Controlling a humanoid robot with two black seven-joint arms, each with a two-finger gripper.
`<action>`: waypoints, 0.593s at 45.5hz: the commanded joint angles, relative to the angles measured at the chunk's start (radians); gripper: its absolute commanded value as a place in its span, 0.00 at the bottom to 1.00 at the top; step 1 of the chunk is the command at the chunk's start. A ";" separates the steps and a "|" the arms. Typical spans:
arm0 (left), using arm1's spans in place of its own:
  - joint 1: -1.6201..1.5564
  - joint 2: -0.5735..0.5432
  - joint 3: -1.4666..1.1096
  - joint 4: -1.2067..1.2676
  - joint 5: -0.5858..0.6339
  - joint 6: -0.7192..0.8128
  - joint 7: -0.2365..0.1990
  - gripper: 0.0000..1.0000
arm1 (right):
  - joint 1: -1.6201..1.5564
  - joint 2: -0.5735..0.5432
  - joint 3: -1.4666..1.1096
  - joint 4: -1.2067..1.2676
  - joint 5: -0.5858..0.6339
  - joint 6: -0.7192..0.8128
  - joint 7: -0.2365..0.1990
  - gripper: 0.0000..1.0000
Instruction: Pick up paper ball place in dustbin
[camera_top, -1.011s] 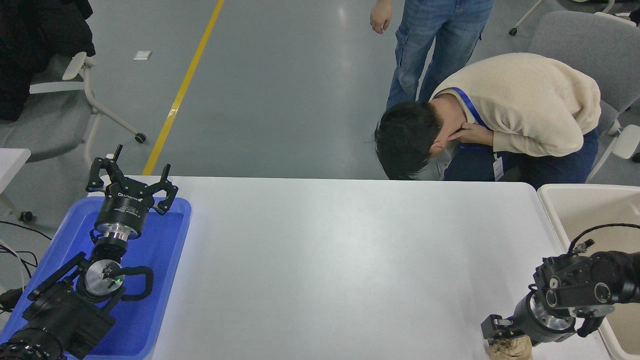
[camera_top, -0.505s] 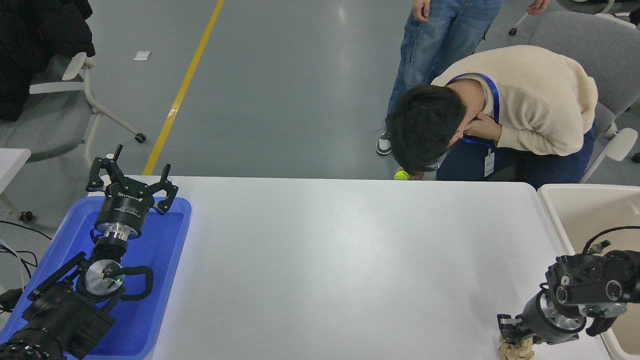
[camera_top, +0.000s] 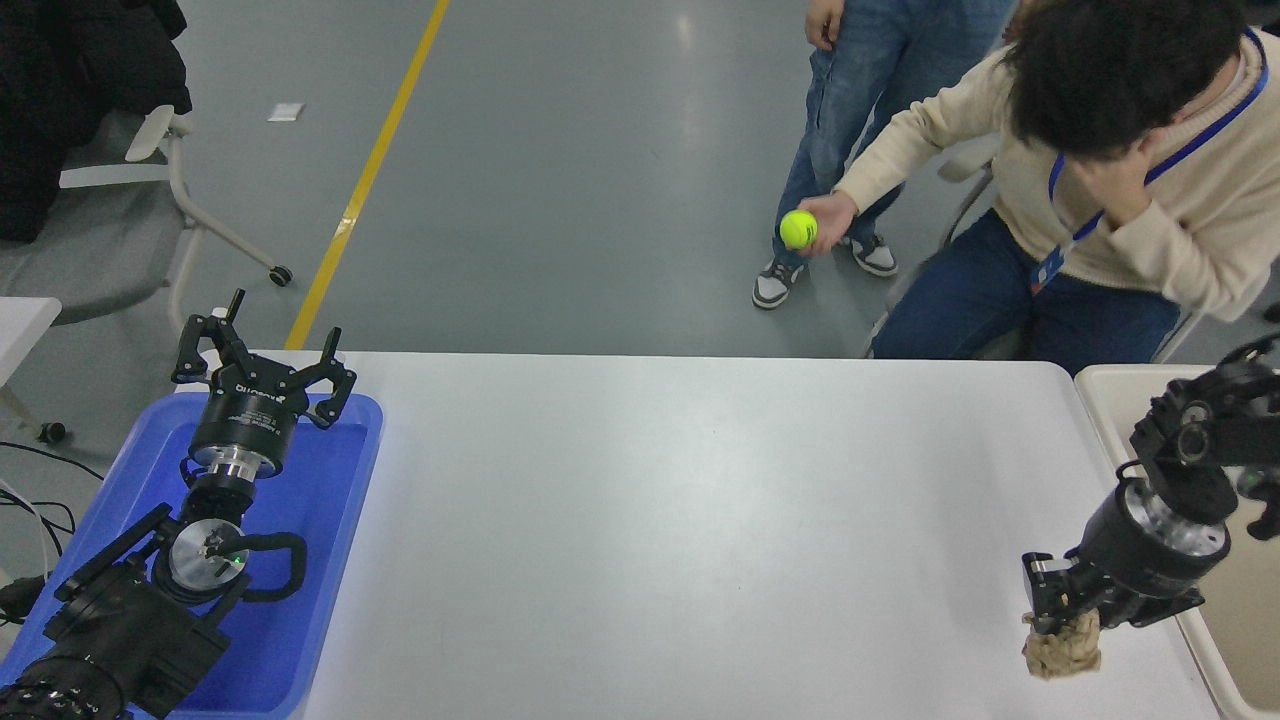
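Observation:
The tan-brown crumpled paper ball (camera_top: 1062, 648) hangs in my right gripper (camera_top: 1063, 618), which is shut on it and holds it lifted above the white table (camera_top: 700, 540) near its right front corner. The beige dustbin (camera_top: 1100, 400) with its cream rim stands just right of the table; my right arm reaches across its opening. My left gripper (camera_top: 262, 360) is open and empty, parked over the blue tray (camera_top: 330, 480) at the lower left.
A seated person in a cream sweater at the far right holds a yellow-green tennis ball (camera_top: 798, 229) in one hand above the floor. Another person in jeans stands behind. Grey chairs stand at the far left and far right.
My right gripper has risen with the paper ball in it. The seated person has sat up and lifted the tennis ball off the floor.

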 joint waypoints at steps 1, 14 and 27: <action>0.000 0.000 0.000 0.000 0.000 0.001 0.000 1.00 | 0.286 -0.059 -0.061 0.021 0.072 0.085 -0.001 0.00; 0.000 0.000 0.000 0.000 0.001 0.001 0.000 1.00 | 0.595 -0.039 -0.259 0.053 0.072 0.085 0.001 0.00; 0.000 0.000 0.000 0.000 0.000 0.001 0.000 1.00 | 0.731 -0.036 -0.327 0.065 0.075 0.085 0.001 0.00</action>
